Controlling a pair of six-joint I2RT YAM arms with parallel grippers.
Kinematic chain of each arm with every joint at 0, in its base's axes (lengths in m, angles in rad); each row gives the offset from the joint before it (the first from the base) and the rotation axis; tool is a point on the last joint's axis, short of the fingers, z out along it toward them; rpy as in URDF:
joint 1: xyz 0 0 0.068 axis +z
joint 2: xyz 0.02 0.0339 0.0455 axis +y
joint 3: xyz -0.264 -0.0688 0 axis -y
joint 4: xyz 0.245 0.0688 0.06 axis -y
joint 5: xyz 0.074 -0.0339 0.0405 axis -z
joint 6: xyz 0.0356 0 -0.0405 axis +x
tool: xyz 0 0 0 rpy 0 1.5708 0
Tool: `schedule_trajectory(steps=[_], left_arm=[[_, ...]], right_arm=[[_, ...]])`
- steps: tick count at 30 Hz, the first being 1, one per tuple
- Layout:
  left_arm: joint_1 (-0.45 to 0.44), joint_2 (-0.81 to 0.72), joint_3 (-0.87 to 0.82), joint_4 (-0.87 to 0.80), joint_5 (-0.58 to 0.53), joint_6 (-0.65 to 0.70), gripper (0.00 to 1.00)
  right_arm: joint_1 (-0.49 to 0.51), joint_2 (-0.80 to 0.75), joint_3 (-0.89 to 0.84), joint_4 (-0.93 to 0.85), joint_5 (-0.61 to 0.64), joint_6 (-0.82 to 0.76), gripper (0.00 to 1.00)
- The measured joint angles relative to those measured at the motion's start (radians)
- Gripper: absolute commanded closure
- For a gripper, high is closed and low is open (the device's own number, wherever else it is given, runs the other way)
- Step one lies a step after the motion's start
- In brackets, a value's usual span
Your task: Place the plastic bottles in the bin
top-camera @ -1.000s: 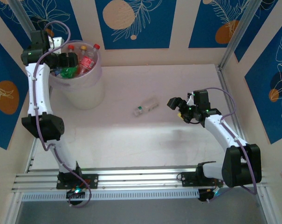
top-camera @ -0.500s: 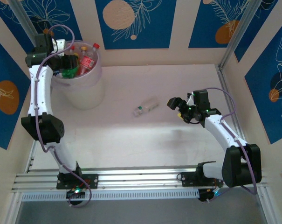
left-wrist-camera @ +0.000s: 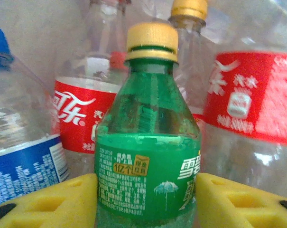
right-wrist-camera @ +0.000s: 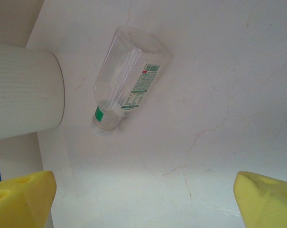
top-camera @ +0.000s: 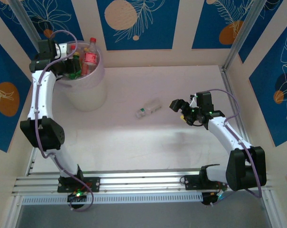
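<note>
The one loose bottle [top-camera: 149,108] lies mid-frame, cap lower left and base upper right, just left of the nearer, wide-open right gripper [top-camera: 178,107], while the left gripper [top-camera: 69,65] over the upper-left bin [top-camera: 93,95] pinches a green bottle [left-wrist-camera: 148,156].

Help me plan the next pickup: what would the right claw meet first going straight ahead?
Probably the clear bottle lying on the table, almost centred ahead of the open right claw; the bin sits off to one side. Depth is unclear, so it could touch tabletop first.
</note>
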State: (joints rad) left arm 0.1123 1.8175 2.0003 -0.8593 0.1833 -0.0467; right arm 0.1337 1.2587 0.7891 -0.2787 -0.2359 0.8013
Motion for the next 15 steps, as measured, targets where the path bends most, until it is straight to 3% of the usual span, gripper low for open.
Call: schedule_trajectory(steps=[8,15], left_arm=[[-0.024,0.042,0.158,-0.116,0.002,0.013,0.24],[-0.024,0.039,0.375,-0.185,-0.005,0.031,0.21]], right_arm=[[0.0,0.0,0.0,-0.003,0.0,0.0,0.03],[0.0,0.0,0.0,-0.003,0.0,0.0,0.03]])
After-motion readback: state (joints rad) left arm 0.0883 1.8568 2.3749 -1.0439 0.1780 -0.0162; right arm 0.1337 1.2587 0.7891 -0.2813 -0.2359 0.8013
